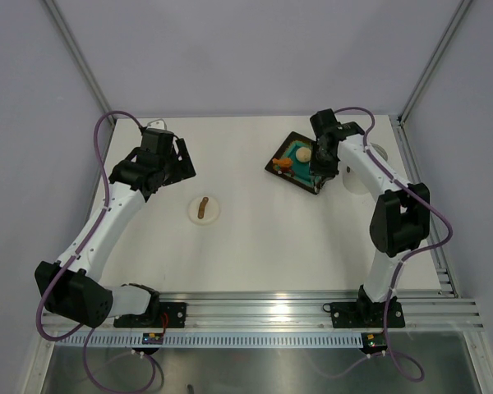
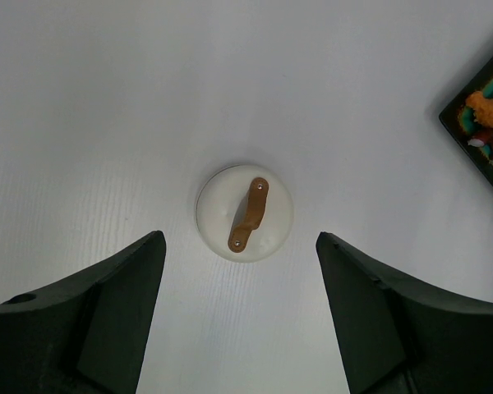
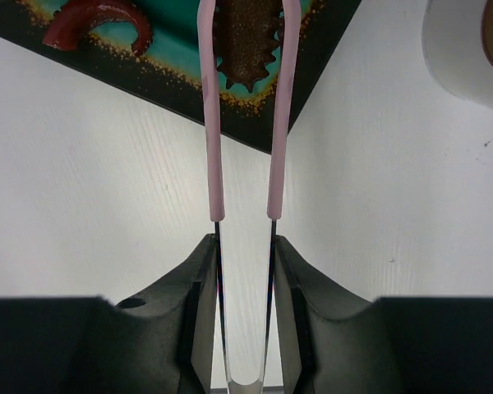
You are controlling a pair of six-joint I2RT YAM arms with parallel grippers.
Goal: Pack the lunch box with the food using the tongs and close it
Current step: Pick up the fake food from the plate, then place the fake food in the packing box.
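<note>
My right gripper [image 3: 245, 246] is shut on the pale pink tongs [image 3: 214, 123], which point away from it over the black tray [image 3: 189, 90]. The tong arms sit on either side of a brown ridged piece of food [image 3: 246, 41]. A red curved piece [image 3: 90, 20] lies to its left. In the top view a cream round piece [image 1: 303, 153] and an orange piece [image 1: 286, 163] rest on the tray [image 1: 273, 167]. The white lunch box [image 3: 464, 57] stands just right of the tray. Its lid [image 2: 222, 209], with a brown stick handle [image 2: 248, 215], lies flat on the table. My left gripper [image 2: 240, 246] hovers open above it.
The tray's corner [image 2: 464, 131], with orange food [image 2: 489, 107] on it, shows at the right edge of the left wrist view. Grey enclosure walls surround the white table [image 1: 255, 246]. An aluminium rail [image 1: 312, 308] runs along the near edge.
</note>
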